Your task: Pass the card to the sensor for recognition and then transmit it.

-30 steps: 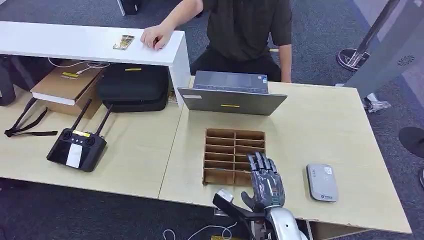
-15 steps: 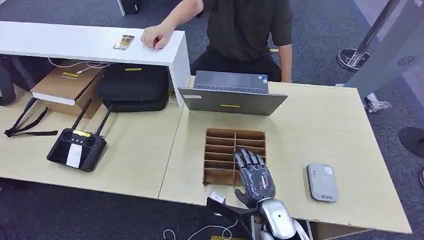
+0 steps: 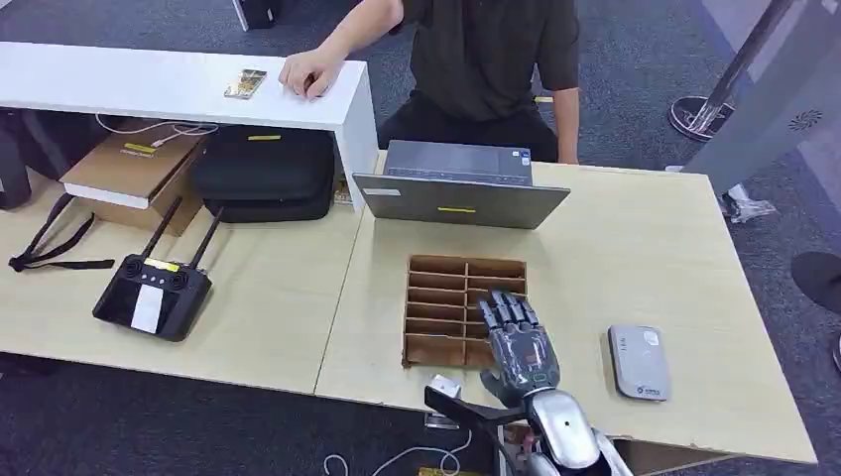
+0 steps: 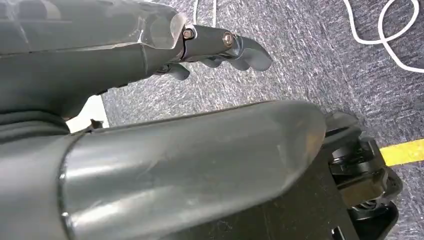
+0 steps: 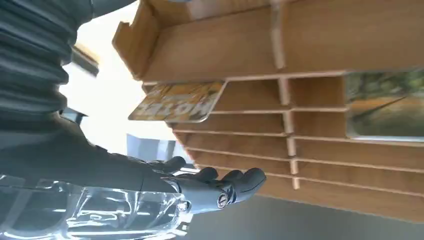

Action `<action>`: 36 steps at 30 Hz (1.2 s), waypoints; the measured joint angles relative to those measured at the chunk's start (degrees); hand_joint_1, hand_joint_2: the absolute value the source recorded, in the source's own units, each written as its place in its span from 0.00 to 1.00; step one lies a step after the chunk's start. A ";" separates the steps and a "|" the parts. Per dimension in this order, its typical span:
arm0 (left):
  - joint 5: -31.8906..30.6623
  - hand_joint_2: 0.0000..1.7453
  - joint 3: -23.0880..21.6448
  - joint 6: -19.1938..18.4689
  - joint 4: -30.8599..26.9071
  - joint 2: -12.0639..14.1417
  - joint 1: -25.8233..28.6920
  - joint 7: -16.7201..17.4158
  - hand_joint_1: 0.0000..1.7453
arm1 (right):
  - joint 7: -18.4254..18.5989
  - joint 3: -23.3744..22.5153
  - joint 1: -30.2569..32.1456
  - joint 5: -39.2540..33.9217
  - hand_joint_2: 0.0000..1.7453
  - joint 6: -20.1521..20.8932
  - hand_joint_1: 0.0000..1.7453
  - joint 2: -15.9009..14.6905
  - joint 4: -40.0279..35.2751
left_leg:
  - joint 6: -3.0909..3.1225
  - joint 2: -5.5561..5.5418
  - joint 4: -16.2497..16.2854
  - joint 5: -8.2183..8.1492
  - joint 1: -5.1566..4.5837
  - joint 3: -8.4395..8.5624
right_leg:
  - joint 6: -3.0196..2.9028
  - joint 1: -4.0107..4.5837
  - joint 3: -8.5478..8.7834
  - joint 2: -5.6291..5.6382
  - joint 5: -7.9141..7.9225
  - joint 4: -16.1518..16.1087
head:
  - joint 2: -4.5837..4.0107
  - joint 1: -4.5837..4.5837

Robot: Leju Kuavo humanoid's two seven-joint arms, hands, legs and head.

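The robot's right hand [image 3: 518, 342] hovers over the near right corner of a wooden slotted rack [image 3: 448, 297] on a pale desk [image 3: 635, 258], fingers spread and holding nothing. From the right wrist camera, a yellow printed card [image 5: 178, 102] sticks out of one slot, apart from the fingers [image 5: 235, 182] — a second, greenish card [image 5: 384, 105] sits in a neighbouring slot. A grey card reader [image 3: 638, 361] lies on the desk just to the right of the hand. The left hand [image 4: 220, 47] hangs over grey carpet, fingers open with nothing in them. Beyond a laptop [image 3: 458, 185], a person [image 3: 486, 59] rests a hand on a white shelf [image 3: 179, 87] near a yellow printed card [image 3: 245, 83].
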 joint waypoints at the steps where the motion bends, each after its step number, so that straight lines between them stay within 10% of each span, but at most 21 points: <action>1: 0.20 0.00 -0.04 0.02 0.02 0.04 0.06 -0.13 0.00 | 0.52 0.00 0.17 -0.22 1.00 0.02 0.00 -0.37 -0.66 | 0.00 0.00 0.00 0.00 0.00 0.00 | 0.00 0.00 0.00 0.00 0.00 0.00 | 0.00 0.00; 13: 1.71 0.00 -0.07 0.85 0.22 0.24 0.69 -0.70 0.00 | 4.26 -2.71 1.84 0.28 1.00 -0.42 0.00 -3.85 -7.93 | 0.00 0.01 0.00 0.00 0.00 0.01 | 0.00 0.00 -0.01 0.00 0.00 0.00 | 0.00 -0.02; 36: 2.63 0.00 -0.39 -0.48 0.22 0.26 0.47 0.74 0.00 | 0.96 -2.51 0.02 -1.70 1.00 2.51 0.00 -0.57 -3.14 | 0.00 0.00 0.00 0.00 0.00 -0.01 | 0.00 0.00 0.00 0.00 0.00 0.01 | 0.00 0.00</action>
